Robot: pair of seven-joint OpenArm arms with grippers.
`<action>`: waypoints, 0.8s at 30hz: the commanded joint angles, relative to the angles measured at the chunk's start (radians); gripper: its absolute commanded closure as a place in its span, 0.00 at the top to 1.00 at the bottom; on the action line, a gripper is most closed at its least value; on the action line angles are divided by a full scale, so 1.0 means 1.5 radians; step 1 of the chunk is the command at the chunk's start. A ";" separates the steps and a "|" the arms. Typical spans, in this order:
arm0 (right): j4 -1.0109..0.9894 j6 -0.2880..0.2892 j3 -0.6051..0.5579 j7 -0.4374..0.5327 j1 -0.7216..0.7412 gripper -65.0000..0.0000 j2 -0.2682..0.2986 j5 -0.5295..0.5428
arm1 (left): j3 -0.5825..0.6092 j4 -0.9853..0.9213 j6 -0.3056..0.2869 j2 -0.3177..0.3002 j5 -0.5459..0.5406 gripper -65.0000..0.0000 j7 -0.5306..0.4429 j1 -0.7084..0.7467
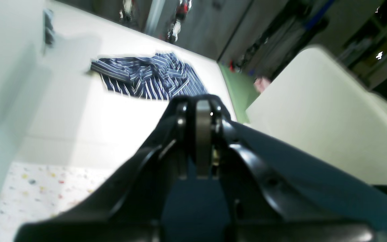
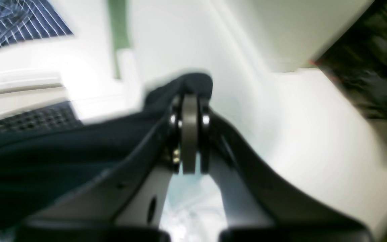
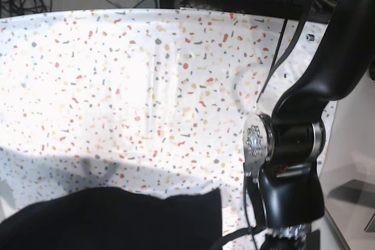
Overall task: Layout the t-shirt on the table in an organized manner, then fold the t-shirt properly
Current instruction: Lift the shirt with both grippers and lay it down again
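Pinching t-shirt point(image 1: 314, 188) edge: left claw point(image 1: 203, 134) clamped; right claw point(image 2: 190, 134) likewise.

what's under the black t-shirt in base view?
The speckled table runs under the t-shirt at the frame's bottom edge. The cloth covers whatever lies beneath it, and its lower part is cropped. Both grippers pinch it in the wrist views.

A black t-shirt point(image 3: 117, 221) is held up over a white table point(image 3: 146, 86) cloth speckled with red, orange, yellow and grey flecks. Farther off, a navy shirt point(image 1: 149, 77) with thin white stripes sits on a plain white surface point(image 1: 79, 111).
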 commanded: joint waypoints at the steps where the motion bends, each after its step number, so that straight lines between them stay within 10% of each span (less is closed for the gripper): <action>1: 0.059 0.018 -0.001 -0.014 -0.007 0.00 0.008 -0.001 | -0.002 0.062 -0.002 0.002 0.000 0.00 0.015 0.010; 9: 0.354 0.067 0.064 -0.141 -0.356 0.00 -0.079 -0.001 | 0.013 0.317 -0.002 -0.034 -0.003 0.00 0.099 0.333; 16: 0.206 0.063 0.140 0.026 -0.552 0.00 -0.202 -0.001 | 0.084 0.257 -0.002 -0.097 0.001 0.00 -0.052 0.619; 24: 0.038 0.064 0.243 0.082 -0.603 0.00 -0.215 -0.002 | 0.088 0.160 -0.002 -0.117 0.001 0.00 -0.149 0.766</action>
